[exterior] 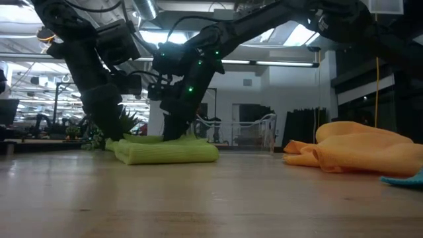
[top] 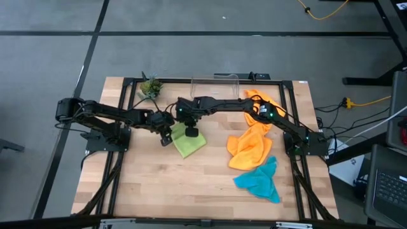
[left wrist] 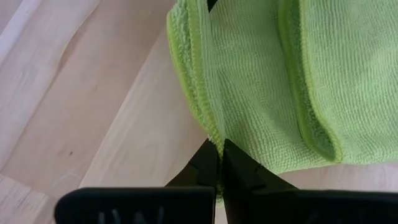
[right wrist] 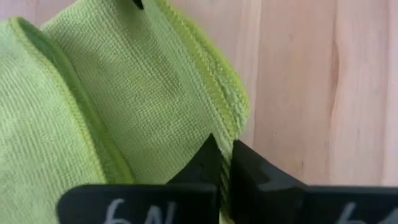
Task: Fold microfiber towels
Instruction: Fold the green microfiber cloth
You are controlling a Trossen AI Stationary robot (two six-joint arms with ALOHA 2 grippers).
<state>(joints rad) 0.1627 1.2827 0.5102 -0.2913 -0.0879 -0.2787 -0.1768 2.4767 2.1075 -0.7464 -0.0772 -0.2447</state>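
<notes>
The lime green towel point(top: 189, 142) lay partly folded near the table's centre, a rolled fold along its near edge in the low view. The left gripper point(left wrist: 219, 163) was pinched shut on the towel's hemmed edge at about nine o'clock of the cloth; the right gripper point(right wrist: 225, 163) was likewise clamped on the hem at about twelve o'clock, its arm reaching across from the right. Risk, as judged: each pinch held only a thin margin of hem, so a lift could let it slip out and the fold collapse; unequal travel of the two arms might skew the layers. The grippers stood close together, so crossing paths could bring them into contact. Farther off, at three o'clock of the green towel, the orange towel point(top: 249, 147) lay heaped, with the teal blue towel point(top: 259, 180) at five o'clock. Beyond, the clear plastic bin point(top: 215, 86) and potted plant point(top: 150, 86) stood near the far edge, where a high swing could strike them.
</notes>
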